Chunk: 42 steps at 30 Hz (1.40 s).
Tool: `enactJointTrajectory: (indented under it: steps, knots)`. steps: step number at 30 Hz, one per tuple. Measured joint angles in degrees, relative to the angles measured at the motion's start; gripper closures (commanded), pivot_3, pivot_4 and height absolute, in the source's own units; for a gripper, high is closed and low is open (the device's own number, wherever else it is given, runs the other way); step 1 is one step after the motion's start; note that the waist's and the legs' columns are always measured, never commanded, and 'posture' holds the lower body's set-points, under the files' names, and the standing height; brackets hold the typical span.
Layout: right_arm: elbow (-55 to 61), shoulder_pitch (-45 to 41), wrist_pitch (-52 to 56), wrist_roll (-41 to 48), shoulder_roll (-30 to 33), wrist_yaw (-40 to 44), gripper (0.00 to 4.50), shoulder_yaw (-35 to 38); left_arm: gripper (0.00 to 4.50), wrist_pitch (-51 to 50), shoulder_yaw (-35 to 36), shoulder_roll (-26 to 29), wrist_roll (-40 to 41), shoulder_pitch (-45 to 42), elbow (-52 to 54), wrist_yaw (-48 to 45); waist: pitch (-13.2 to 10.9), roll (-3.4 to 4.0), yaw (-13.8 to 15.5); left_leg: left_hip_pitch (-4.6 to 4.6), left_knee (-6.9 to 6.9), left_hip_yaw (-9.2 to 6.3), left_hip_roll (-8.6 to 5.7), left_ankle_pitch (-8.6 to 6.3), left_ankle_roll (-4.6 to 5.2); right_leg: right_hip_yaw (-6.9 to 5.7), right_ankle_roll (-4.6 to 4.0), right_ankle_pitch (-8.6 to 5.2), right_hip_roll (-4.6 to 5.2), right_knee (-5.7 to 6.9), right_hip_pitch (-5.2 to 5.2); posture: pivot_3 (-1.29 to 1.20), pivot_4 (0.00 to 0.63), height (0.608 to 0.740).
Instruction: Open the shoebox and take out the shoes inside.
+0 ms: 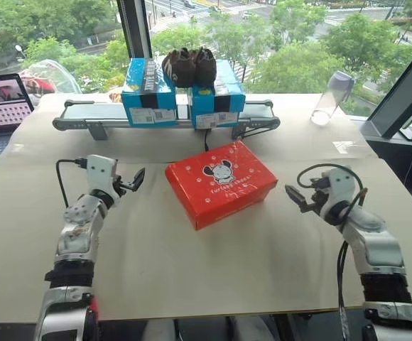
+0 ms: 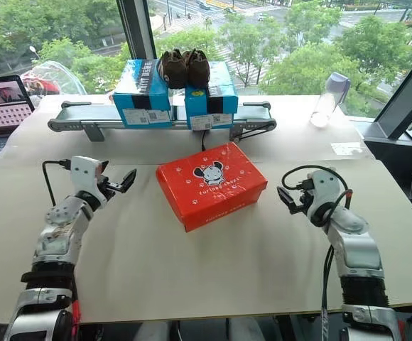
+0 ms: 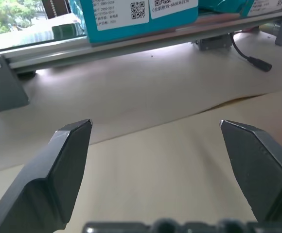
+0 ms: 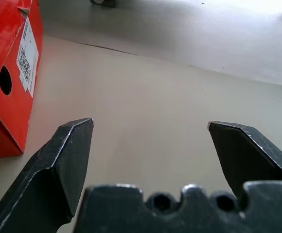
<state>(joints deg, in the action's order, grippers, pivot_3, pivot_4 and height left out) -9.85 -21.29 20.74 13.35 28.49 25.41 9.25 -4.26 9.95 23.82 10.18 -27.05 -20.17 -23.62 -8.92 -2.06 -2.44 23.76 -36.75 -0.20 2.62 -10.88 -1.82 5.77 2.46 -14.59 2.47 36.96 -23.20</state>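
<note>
The red shoebox (image 1: pixel 220 182) lies in the middle of the table with its lid shut, the cartoon mouse facing up. The shoes are hidden inside it. My left gripper (image 1: pixel 133 181) hovers to the left of the box, a short gap away, fingers open and empty; in the left wrist view its fingers (image 3: pixel 63 165) frame bare table. My right gripper (image 1: pixel 296 197) hovers to the right of the box, also open and empty. The right wrist view shows the box's end wall (image 4: pixel 9 73) with a white label and a round hole beside its finger (image 4: pixel 58 170).
Behind the shoebox, two blue boxes (image 1: pixel 149 96) stand on a grey conveyor (image 1: pixel 85 114) with a dark brown pair of shoes (image 1: pixel 190 66) on top. A clear bottle (image 1: pixel 332 97) stands at the back right, a laptop (image 1: pixel 3 106) at the far left.
</note>
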Motion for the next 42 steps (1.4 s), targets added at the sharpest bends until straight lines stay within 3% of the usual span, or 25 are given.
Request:
enactJointTrajectory:
  steps: [9, 18, 25, 32, 36, 42]
  knots:
    - [-9.3, -4.5, -6.8, -2.2, -5.0, 1.9, 0.02, -4.1, 0.0, 6.8, -4.9, -6.7, -3.5, -4.3, -10.6, 0.1, 0.0, 0.0, 0.0, 0.02, 0.0, -0.03, -0.03, 0.0, 0.0, 0.0, -0.02, 0.05, 0.01, 0.01, 0.0, 0.0, 0.15, 0.74]
    - [0.4, 1.0, -4.3, -1.0, -8.5, 3.0, 0.02, -5.5, 0.0, 0.2, -6.4, -10.1, -3.3, 9.9, 7.4, 1.9, 0.0, 0.03, -0.2, -0.01, 0.02, -0.04, -0.01, -0.04, 0.04, 0.01, -0.03, 0.05, 0.02, 0.1, 0.0, 0.0, 0.15, 0.74]
    - [17.4, 7.9, 6.9, 1.7, -8.0, 5.5, 0.02, -8.9, 0.0, -10.5, -3.9, -6.7, -2.6, 22.8, 25.6, 3.1, 0.0, 0.04, -1.1, -0.03, 0.04, -0.04, 0.05, -0.04, 0.03, 0.01, 0.01, 0.0, -0.01, 0.13, -0.05, 0.0, 0.15, 0.74]
    - [26.6, 8.4, 14.1, 4.3, -8.6, 6.5, 0.02, -11.5, 0.0, -18.7, 0.7, -3.5, -0.8, 31.7, 37.1, 3.6, 0.0, 0.03, -1.4, -0.09, 0.03, -0.04, 0.06, -0.03, 0.03, 0.0, 0.23, -0.22, -0.01, 0.09, -0.03, 0.0, 0.15, 0.74]
    - [26.8, 8.0, 15.0, 4.7, -8.4, 6.7, 0.02, -12.1, 0.0, -19.2, 1.5, -2.3, -0.5, 31.8, 37.2, 2.5, 0.0, 0.03, -0.9, -0.04, 0.03, -0.04, 0.05, -0.03, 0.03, -0.02, 0.2, -0.24, 0.0, 0.08, -0.06, 0.0, 0.15, 0.74]
    - [25.2, 6.5, 15.7, 3.2, -3.3, 9.0, 0.02, -14.1, 0.0, -18.7, 2.3, -0.8, 0.3, 25.5, 33.1, 0.8, 0.0, -0.04, -0.1, -0.02, 0.03, -0.04, 0.04, -0.03, 0.03, -0.05, 0.2, -0.24, 0.0, 0.05, -0.08, 0.0, 0.15, 0.74]
